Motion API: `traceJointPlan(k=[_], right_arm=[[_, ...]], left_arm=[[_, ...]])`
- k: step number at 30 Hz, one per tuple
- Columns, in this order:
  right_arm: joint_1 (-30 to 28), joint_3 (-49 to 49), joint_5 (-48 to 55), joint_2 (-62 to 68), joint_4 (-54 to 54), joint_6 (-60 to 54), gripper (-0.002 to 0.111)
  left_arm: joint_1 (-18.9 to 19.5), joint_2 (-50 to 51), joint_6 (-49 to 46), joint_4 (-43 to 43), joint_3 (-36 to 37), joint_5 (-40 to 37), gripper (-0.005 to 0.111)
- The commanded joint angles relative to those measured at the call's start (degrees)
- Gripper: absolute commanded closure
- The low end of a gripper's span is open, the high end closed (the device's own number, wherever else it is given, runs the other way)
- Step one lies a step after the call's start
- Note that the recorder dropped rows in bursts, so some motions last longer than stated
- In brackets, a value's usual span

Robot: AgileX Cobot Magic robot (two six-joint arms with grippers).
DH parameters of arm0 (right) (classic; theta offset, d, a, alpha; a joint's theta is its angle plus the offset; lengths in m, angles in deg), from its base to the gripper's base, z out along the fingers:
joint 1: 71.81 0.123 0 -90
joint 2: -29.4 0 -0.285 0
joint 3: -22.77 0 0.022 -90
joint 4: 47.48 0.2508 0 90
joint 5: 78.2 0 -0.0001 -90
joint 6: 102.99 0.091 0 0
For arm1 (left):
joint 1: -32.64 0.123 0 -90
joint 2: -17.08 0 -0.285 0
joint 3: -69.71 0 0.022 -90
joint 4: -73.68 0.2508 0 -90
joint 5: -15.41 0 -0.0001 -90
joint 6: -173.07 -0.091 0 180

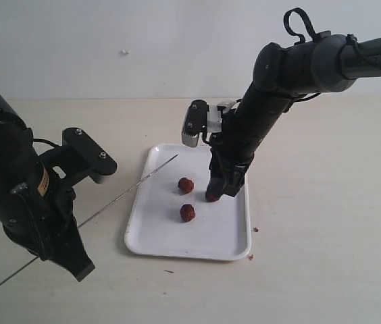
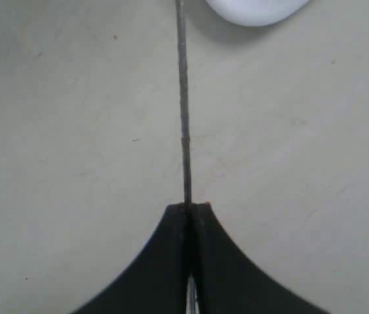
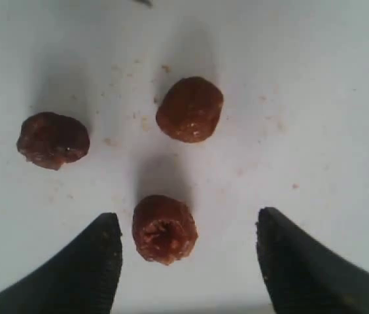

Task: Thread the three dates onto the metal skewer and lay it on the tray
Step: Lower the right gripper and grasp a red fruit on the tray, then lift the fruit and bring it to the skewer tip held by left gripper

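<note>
The white tray (image 1: 225,229) lies mid-table with the three dates on it. Two dates (image 1: 186,184) (image 1: 188,213) sit free; the third (image 1: 211,196) is half hidden under my right gripper (image 1: 223,186). In the right wrist view that gripper (image 3: 184,224) is open, its tips reaching down around the near date (image 3: 165,229), which lies closer to one finger (image 3: 103,248) without touching it. The other dates (image 3: 190,109) (image 3: 53,139) lie beyond. My left gripper (image 2: 188,208) is shut on the metal skewer (image 2: 184,111), which slants over the table (image 1: 123,197) with its tip over the tray floor, past the left rim.
Reddish crumbs (image 1: 255,229) lie on the beige table beside the tray's right edge and dust the tray floor (image 3: 315,98). A rounded tray corner (image 2: 256,10) shows beyond the skewer in the left wrist view. The right arm (image 1: 271,101) leans over the tray's far side.
</note>
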Motion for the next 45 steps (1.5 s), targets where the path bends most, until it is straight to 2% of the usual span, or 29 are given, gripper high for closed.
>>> traceJointPlan(k=[1, 17, 24, 28, 39, 45], right_arm=[[1.17, -0.55, -0.89, 1.21, -0.93, 0.13, 0.048], [1.17, -0.55, -1.27, 3.62, -2.05, 2.92, 0.05], [1.17, -0.55, -1.27, 3.62, -2.24, 2.92, 0.072], [1.17, -0.55, -1.27, 3.62, -2.24, 3.45, 0.079], [1.17, -3.28, -0.47, -1.22, -2.32, 13.96, 0.079], [0.44, -9.71, 9.15, -2.93, 0.68, 18.08, 0.079]], left_arm=[[-0.28, -0.51, 0.2, -0.07, 0.23, 0.38, 0.107], [-0.28, -0.51, 0.2, -0.07, 0.23, 0.38, 0.107], [-0.28, -0.51, 0.2, -0.07, 0.23, 0.38, 0.107], [-0.28, -0.51, 0.2, -0.07, 0.23, 0.38, 0.107], [-0.28, -0.51, 0.2, -0.07, 0.23, 2.01, 0.107], [-0.28, -0.51, -0.15, 1.19, 0.23, 4.57, 0.107]])
